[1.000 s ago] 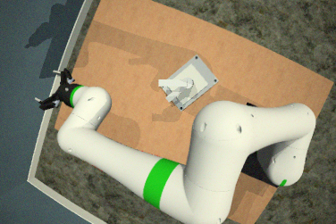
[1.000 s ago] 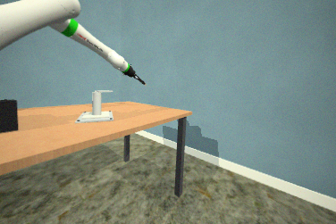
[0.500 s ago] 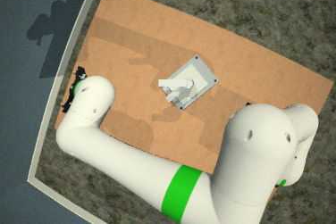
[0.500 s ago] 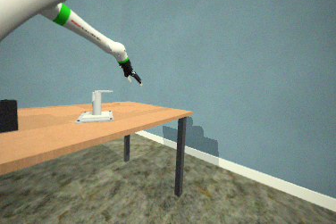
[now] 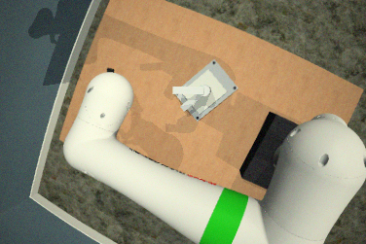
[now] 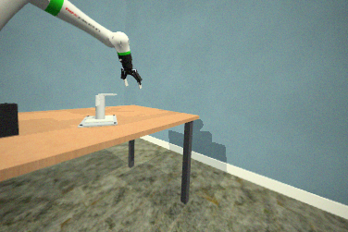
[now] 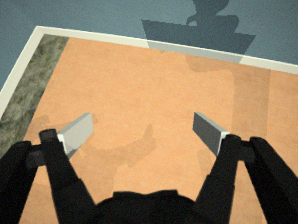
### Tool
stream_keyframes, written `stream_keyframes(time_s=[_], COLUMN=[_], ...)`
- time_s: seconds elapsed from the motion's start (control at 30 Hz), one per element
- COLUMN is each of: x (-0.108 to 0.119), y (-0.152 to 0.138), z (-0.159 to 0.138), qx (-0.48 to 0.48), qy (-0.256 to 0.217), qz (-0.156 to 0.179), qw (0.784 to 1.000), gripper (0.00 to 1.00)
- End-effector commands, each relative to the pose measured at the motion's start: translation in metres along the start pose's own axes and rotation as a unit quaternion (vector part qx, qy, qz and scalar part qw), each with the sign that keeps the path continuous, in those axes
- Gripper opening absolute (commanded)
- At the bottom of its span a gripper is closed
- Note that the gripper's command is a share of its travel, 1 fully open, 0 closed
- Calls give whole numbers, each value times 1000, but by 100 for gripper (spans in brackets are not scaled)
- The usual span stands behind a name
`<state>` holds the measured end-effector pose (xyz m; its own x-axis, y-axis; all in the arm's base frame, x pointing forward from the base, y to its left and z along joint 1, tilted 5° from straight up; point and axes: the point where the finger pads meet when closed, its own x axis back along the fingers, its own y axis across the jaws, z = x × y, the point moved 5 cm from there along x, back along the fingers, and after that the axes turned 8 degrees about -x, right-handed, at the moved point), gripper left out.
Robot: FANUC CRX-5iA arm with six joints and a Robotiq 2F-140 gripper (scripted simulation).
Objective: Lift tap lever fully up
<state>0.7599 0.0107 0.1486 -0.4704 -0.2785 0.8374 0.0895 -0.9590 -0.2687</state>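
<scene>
A white tap [image 6: 99, 106] stands on a grey base plate [image 6: 98, 120] on the wooden table. Its lever [image 6: 106, 95] lies about level and points toward the table's far end. From above, the tap [image 5: 203, 91] and its lever [image 5: 188, 89] sit near the table's middle. My gripper [image 6: 131, 79] hangs in the air, above the lever's height and beyond its tip, apart from it. It is open and empty. In the wrist view the fingers stand wide over bare table top, and the tap is out of that view. From above, the arm hides the gripper.
A black box [image 5: 268, 150] stands on the table by the robot's base; it also shows in the side view [image 6: 8, 119]. The blue wall and white skirting run close behind the table's far edge [image 7: 150, 44].
</scene>
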Motion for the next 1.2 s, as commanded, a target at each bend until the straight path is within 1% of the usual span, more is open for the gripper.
stream_keyframes(time_s=[0.0,0.3,0.37,0.4,0.5,0.83,1.03,1.07,1.17], x=[24,72,72,89,104,166,171,171,171], y=[12,38,38,46,53,77,79,79,79], z=[-30,-85,-85,-103,-118,-174,-179,-179,-179], qx=[21,53,53,61,68,87,89,89,89], qy=[-43,-125,-125,-151,-173,-257,-264,-264,-264], qz=[-12,-37,-37,-44,-50,-72,-74,-74,-74], qw=[999,990,990,986,981,960,958,958,958], gripper=[100,100,100,100,100,100,100,0,0])
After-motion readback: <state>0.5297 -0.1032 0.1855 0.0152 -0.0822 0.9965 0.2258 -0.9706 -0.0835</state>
